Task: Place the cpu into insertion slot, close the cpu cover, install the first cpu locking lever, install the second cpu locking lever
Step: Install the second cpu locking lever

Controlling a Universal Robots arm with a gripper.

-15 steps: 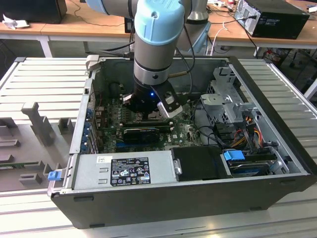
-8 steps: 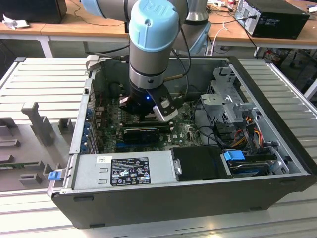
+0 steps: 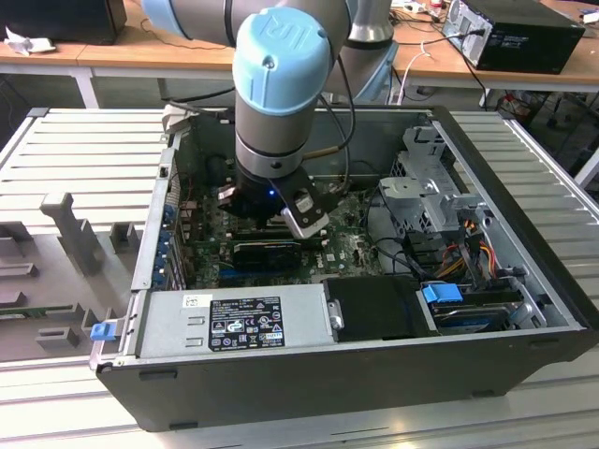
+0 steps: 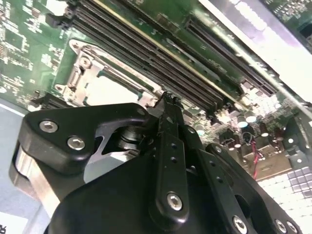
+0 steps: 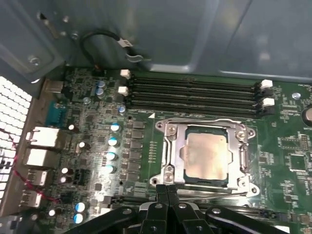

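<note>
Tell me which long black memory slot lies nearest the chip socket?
The last memory slot of the four, running right along the socket's metal frame; the others lie farther toward the case wall.

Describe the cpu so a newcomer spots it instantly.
Inside the open computer case, find the green motherboard. Beside the long black memory slots sits a square metal-framed socket; the cpu is the pale beige square in its window, the board's only plain flat metal face.

I see four long black memory slots (image 5: 195,95) with white clips at their ends. A row of small blue-topped capacitors (image 5: 112,148) stands on the green motherboard (image 5: 87,126), near the silver rear ports (image 5: 41,146). In the exterior view the open computer case (image 3: 309,374) lies on a ribbed grey table (image 3: 75,159). A power supply (image 3: 234,323) with a label sits inside it, beside orange and yellow cables (image 3: 473,245).
</note>
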